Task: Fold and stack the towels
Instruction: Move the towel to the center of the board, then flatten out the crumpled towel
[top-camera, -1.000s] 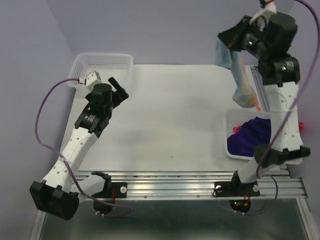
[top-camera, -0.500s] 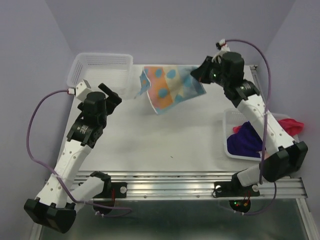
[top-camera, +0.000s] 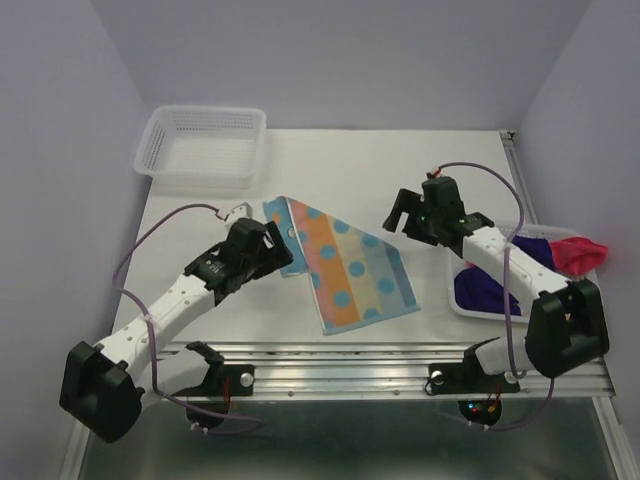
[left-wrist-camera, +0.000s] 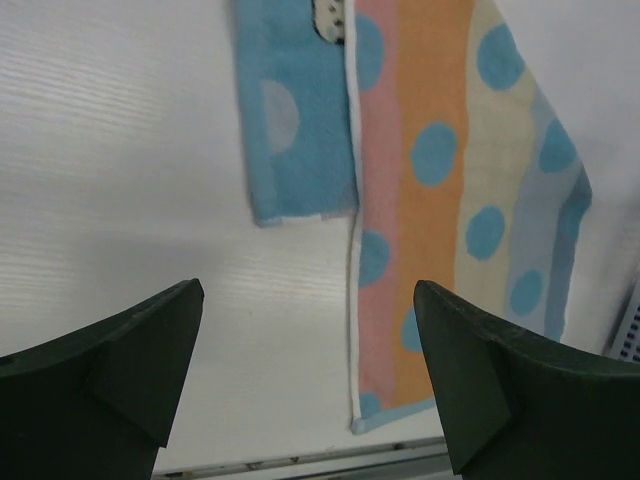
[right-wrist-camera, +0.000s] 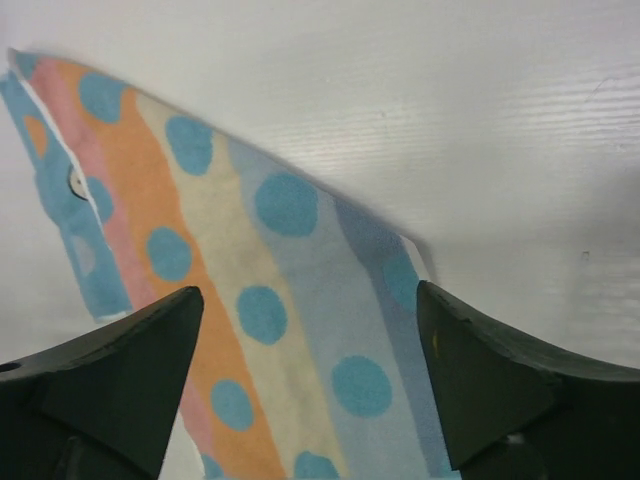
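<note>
A patterned towel (top-camera: 345, 265) with light blue, orange and cream stripes and blue dots is spread over the table's middle, its far left corner folded over (left-wrist-camera: 300, 130). My left gripper (top-camera: 278, 248) is open at the towel's left edge, and nothing is between its fingers (left-wrist-camera: 305, 370). Open too, my right gripper (top-camera: 398, 213) hovers by the towel's far right corner, with the towel (right-wrist-camera: 270, 290) beneath its jaws (right-wrist-camera: 310, 370). A deep purple towel (top-camera: 490, 285) sits in the right basket. A pink-red towel (top-camera: 580, 252) hangs over that basket's far side.
A white mesh basket (top-camera: 205, 145) stands at the back left corner with nothing visible in it. The right basket (top-camera: 480, 313) sits at the table's right edge under my right arm. A metal rail (top-camera: 380, 365) runs along the near edge.
My right gripper swung the patterned towel from high on the right over the table, opened and let it go; it isn't lying flat yet. My left arm moved in to the towel's left edge.
</note>
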